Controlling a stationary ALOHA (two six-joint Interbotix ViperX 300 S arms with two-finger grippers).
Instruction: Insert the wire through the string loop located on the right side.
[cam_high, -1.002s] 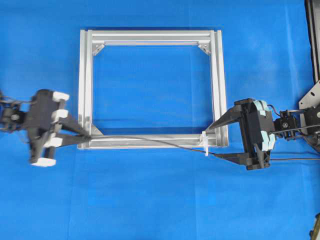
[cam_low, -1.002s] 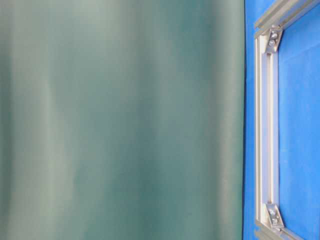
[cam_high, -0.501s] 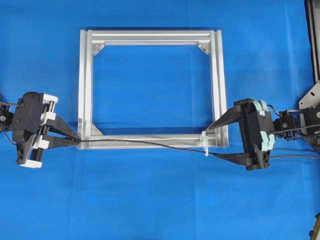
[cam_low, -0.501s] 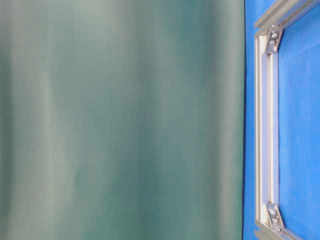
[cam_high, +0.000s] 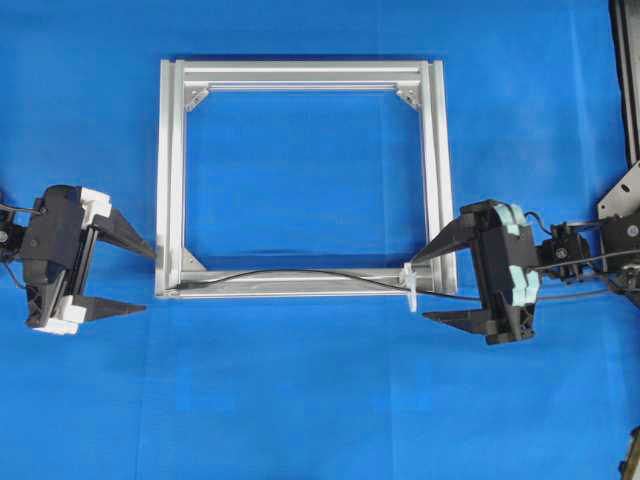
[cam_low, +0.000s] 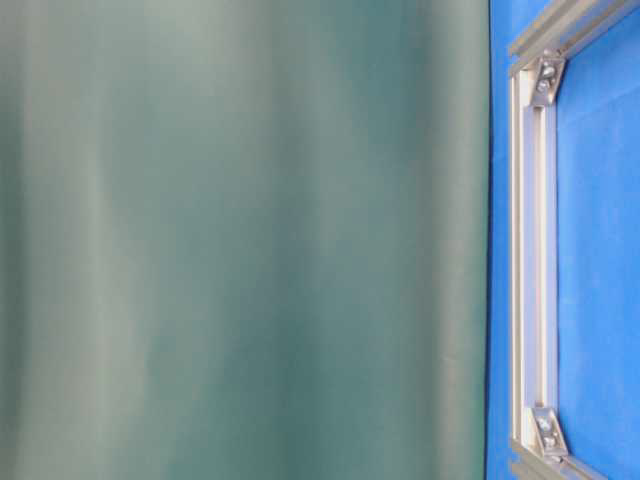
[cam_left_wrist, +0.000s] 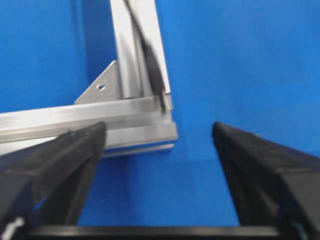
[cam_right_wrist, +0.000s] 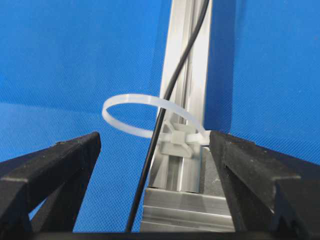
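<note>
The thin black wire (cam_high: 290, 271) lies along the near bar of the aluminium frame (cam_high: 170, 180). It passes through the white string loop (cam_high: 411, 290) at the frame's right near corner and runs on to the right. In the right wrist view the wire (cam_right_wrist: 165, 110) threads the string loop (cam_right_wrist: 145, 117). My right gripper (cam_high: 421, 288) is open, straddling the loop and wire without touching them; the right gripper (cam_right_wrist: 155, 142) shows wide-set fingers. My left gripper (cam_high: 148, 280) is open and empty beside the frame's left near corner. In the left wrist view the left gripper (cam_left_wrist: 159, 137) faces the wire's blurred end (cam_left_wrist: 152, 70) on the bar.
Blue cloth covers the table (cam_high: 320, 400). Silver corner brackets (cam_high: 195, 97) sit inside the frame. A metal stand (cam_high: 625, 190) is at the right edge. The table-level view has a green curtain (cam_low: 250, 240) and the frame's far bar (cam_low: 530, 250).
My left gripper opened and let go of the wire's end, which now rests on the frame's near bar. The right gripper shifted slightly left toward the loop.
</note>
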